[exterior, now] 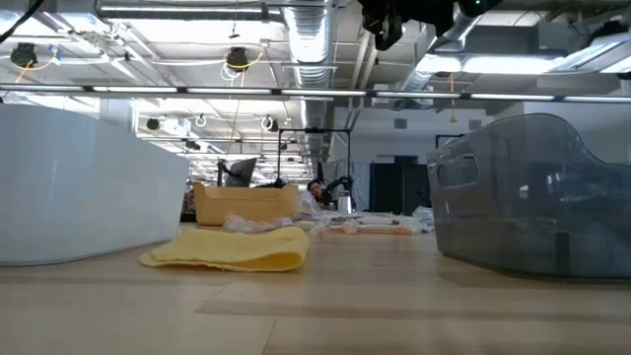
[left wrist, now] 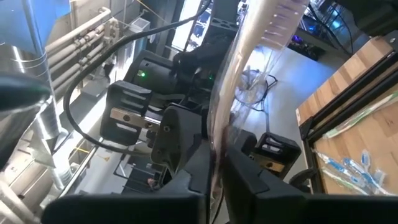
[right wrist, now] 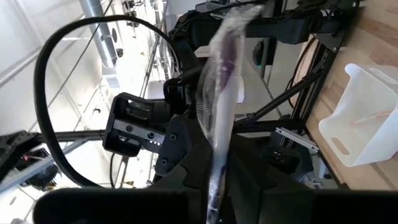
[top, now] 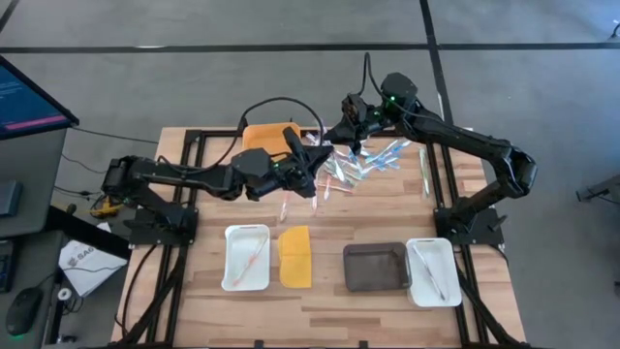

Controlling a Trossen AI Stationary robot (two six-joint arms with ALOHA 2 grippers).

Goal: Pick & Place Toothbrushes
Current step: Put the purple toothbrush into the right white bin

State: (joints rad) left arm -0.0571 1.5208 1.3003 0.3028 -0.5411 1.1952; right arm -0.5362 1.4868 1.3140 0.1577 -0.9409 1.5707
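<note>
A pile of wrapped toothbrushes (top: 370,163) in blue, green and white lies on the far middle of the table, also low in the low view (exterior: 367,226). My left gripper (top: 312,180) is raised near the pile's left side, shut on a clear wrapped toothbrush (left wrist: 249,68). My right gripper (top: 355,136) hovers over the pile's far edge, shut on a purple toothbrush in a clear wrapper (right wrist: 222,81). The two grippers face each other. One pink toothbrush (top: 254,254) lies in the left white tray, another toothbrush (top: 431,271) in the right white tray. My left gripper pinches the clear wrapped toothbrush between its two fingers at the lower handle (left wrist: 214,163). The brush end (left wrist: 280,25) sticks out beyond the fingertips, and the toothbrush is lifted clear of the table. My right gripper pinches the purple wrapped toothbrush between its two fingers near one end (right wrist: 217,177). The rest stands out past the fingertips, clear of the table, with the wrapper's loose end (right wrist: 233,22) free.
Along the near side stand a white tray (top: 247,257), a folded yellow cloth (top: 295,257), a dark tray (top: 376,267) and a second white tray (top: 429,271). An orange box (top: 269,136) sits at the far left. One long stick (top: 423,170) lies right of the pile.
</note>
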